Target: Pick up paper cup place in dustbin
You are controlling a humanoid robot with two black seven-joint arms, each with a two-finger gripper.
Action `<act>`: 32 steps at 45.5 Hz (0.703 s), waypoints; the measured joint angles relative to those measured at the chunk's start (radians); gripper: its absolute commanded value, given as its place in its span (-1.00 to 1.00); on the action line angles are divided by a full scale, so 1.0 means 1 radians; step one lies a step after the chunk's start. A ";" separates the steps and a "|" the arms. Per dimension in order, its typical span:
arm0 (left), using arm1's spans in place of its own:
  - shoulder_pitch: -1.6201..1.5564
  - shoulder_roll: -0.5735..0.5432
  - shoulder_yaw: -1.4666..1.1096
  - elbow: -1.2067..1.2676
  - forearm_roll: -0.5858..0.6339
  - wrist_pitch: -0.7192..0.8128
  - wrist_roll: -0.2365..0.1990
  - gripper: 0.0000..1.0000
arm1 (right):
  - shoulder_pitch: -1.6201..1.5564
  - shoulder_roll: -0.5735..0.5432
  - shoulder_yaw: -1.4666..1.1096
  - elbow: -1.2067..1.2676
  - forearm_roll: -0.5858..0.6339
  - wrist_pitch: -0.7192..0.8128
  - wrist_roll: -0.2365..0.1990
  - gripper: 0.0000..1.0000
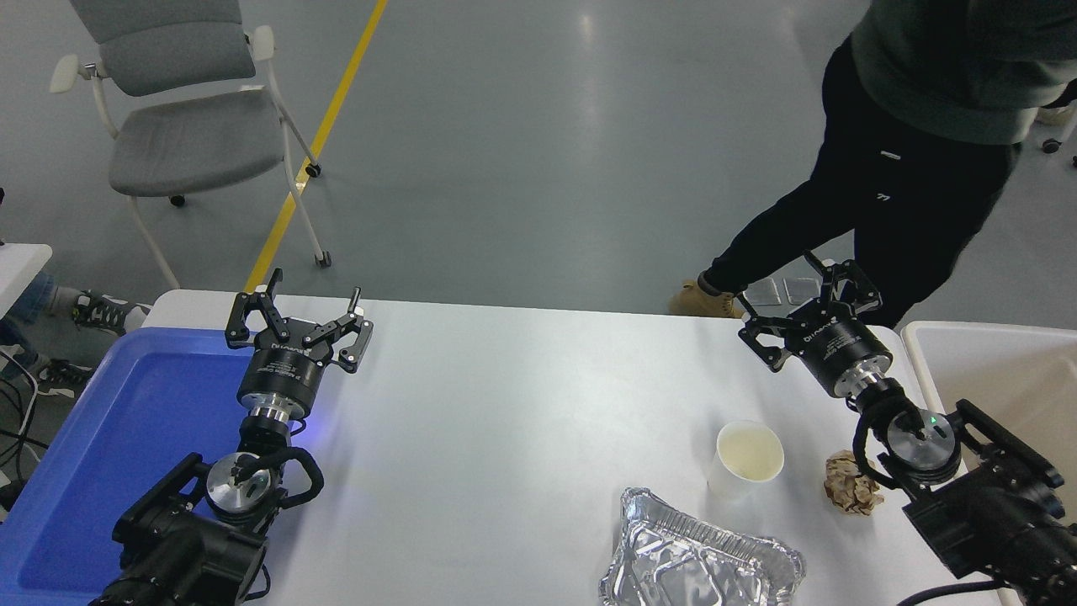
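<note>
A white table (505, 421) stands on a grey floor with a yellow line; a grey chair (168, 118) sits far left, and a person (909, 168) stands at the far right. The paper cup (747, 459), white with a cream inside, stands upright near the right, between a foil tray (698, 555) and a brown paper ball (851, 493). The dustbin (1001, 379) is at the right edge. The right gripper (812, 307) hovers spread open beyond the cup. The left gripper (299, 316), also open, is parked by a blue tray (126, 438).

A glossy grey floor (547, 151) reflects overhead light, crossed by a yellow line (320, 139). A grey wheeled chair (172, 109) stands at the far left, behind the white table (505, 421)
</note>
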 measured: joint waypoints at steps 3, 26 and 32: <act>0.000 0.000 0.000 0.000 0.000 0.000 0.000 0.98 | 0.000 -0.050 -0.022 0.049 -0.041 -0.014 -0.001 1.00; 0.000 0.001 0.001 0.000 0.000 0.000 0.000 0.98 | 0.347 -0.536 -0.514 0.414 -0.286 -0.164 -0.084 1.00; 0.000 0.001 0.001 0.000 0.001 0.000 0.000 0.98 | 0.570 -0.610 -0.786 0.443 -0.300 -0.164 -0.089 1.00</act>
